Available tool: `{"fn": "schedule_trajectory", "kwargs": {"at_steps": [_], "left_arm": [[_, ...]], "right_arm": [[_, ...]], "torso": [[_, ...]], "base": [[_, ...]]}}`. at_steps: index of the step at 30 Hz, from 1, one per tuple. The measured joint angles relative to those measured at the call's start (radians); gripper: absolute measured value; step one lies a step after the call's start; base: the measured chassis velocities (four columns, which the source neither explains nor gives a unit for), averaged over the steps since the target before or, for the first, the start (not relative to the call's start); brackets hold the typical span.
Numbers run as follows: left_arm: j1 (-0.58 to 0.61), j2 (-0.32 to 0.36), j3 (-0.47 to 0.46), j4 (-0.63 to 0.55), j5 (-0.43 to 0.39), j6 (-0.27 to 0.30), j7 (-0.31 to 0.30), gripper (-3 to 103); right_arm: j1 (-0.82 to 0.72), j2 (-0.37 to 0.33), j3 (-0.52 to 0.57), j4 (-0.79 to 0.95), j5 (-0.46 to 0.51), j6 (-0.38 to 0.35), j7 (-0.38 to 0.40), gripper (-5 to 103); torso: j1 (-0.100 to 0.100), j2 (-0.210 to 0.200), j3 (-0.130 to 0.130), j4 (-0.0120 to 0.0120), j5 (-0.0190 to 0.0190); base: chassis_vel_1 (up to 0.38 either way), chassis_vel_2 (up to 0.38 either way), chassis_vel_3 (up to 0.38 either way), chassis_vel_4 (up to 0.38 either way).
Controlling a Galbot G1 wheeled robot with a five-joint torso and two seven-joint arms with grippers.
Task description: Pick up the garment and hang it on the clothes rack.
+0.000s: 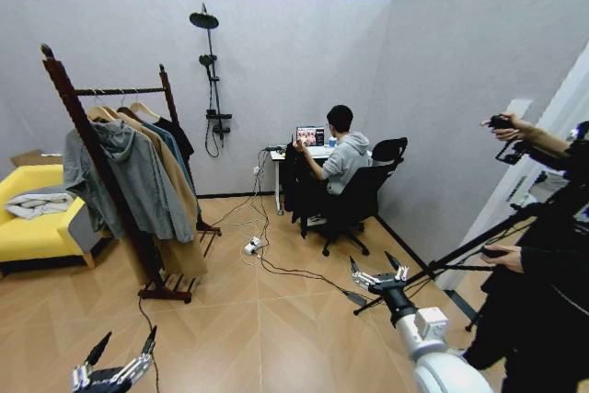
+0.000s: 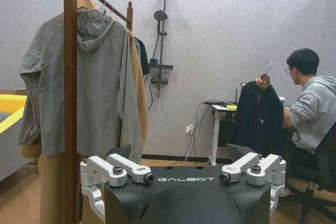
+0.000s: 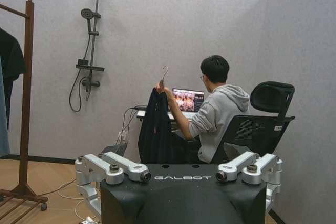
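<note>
The garment [image 1: 293, 179] is a long black piece on a wooden hanger, held up by its hook in a seated person's hand beside the desk at the far wall. It also appears in the left wrist view [image 2: 258, 121] and the right wrist view [image 3: 155, 129]. The clothes rack [image 1: 81, 131] stands at the left, its dark wooden post [image 2: 70, 108] close to my left arm and its far post [image 3: 26, 103] seen from the right wrist. My left gripper [image 1: 124, 340] hangs low at the near left, open and empty. My right gripper [image 1: 372, 261] is open and empty, well short of the garment.
A grey hoodie [image 1: 129, 177], a tan coat and a blue jacket hang on the rack. A black shower stand [image 1: 212, 80] is on the back wall, a yellow sofa [image 1: 32, 227] at the left. Cables and a power strip [image 1: 251, 246] lie on the floor. A tripod [image 1: 469, 246] and a standing person crowd the right.
</note>
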Motion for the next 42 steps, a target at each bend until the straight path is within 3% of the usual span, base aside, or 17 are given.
{"fn": "schedule_trajectory", "kwargs": {"at_steps": [20,42], "left_arm": [[0.0,0.0,0.0,0.0,0.0,0.0,0.0,100],[0.0,0.0,0.0,0.0,0.0,0.0,0.0,100]], "right_arm": [[0.007,0.005,0.005,-0.032,-0.007,0.064,-0.016,100],[0.006,0.006,0.005,-0.04,-0.013,0.083,-0.049,100]], "torso": [[0.0,0.0,0.0,0.0,-0.0001],[0.0,0.0,0.0,-0.0001,0.0003]], "base": [[-0.065,0.069,0.072,-0.074],[-0.315,0.308,0.311,-0.311]]}}
